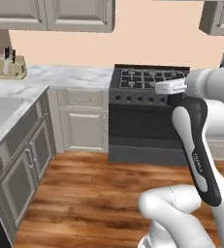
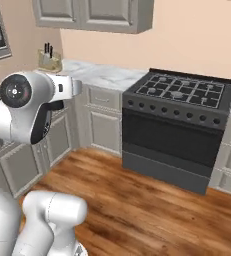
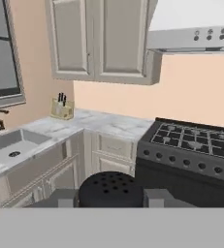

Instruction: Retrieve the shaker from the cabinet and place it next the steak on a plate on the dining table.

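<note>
1. Pinching the shaker (image 3: 110, 188) between its fingertips, the gripper (image 3: 110, 197) carries it cap-up, the perforated black top facing the hand camera.
2. Ahead lie the stove (image 3: 191, 150), the marble counter (image 3: 84, 123), the sink (image 3: 11, 147) and a knife block (image 3: 61, 108).
3. The shaker's long axis stands upright, across the gripper; which way the dining table lies cannot be told, so the base likely must turn away from this kitchen corner.

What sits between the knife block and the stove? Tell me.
In the hand view, bare marble counter runs from the knife block to the stove; nothing stands on it.
</note>
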Motion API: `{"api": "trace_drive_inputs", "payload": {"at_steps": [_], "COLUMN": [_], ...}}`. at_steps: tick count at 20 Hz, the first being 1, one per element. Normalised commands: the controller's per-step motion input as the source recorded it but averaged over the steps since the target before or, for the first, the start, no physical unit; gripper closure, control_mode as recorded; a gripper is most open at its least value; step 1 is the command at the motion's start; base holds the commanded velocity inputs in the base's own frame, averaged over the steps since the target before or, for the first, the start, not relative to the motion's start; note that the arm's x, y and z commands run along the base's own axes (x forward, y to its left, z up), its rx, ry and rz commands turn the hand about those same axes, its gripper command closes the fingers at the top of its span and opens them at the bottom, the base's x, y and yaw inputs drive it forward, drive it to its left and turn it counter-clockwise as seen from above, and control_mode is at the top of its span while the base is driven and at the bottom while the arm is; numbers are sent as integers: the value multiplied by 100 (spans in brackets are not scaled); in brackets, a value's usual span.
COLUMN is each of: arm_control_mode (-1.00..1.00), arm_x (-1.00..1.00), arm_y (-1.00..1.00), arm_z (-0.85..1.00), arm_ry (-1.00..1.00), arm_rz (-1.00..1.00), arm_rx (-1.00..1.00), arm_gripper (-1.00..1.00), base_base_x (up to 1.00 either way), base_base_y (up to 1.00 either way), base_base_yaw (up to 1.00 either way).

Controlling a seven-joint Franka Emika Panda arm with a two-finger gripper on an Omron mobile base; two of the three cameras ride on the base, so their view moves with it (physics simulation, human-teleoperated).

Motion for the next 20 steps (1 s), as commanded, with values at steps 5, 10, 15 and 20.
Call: {"api": "trace_drive_inputs", "payload": {"at_steps": [5,10,15,20], "arm_control_mode": [100,100,100,100], "arm_x": [0,0,0,0], "arm_y": [0,0,0,0], "arm_z": [0,0,0,0], "arm_ry": [0,0,0,0], "arm_rz": [0,0,0,0], "arm_rx": [0,0,0,0], "arm_gripper": [100,100,100,100], "base_base_x": [-40,-34,-32,-31], "base_base_y": [-2,-1,0,0], "base_base_yaw": [-60,-61,-60,-59]}}
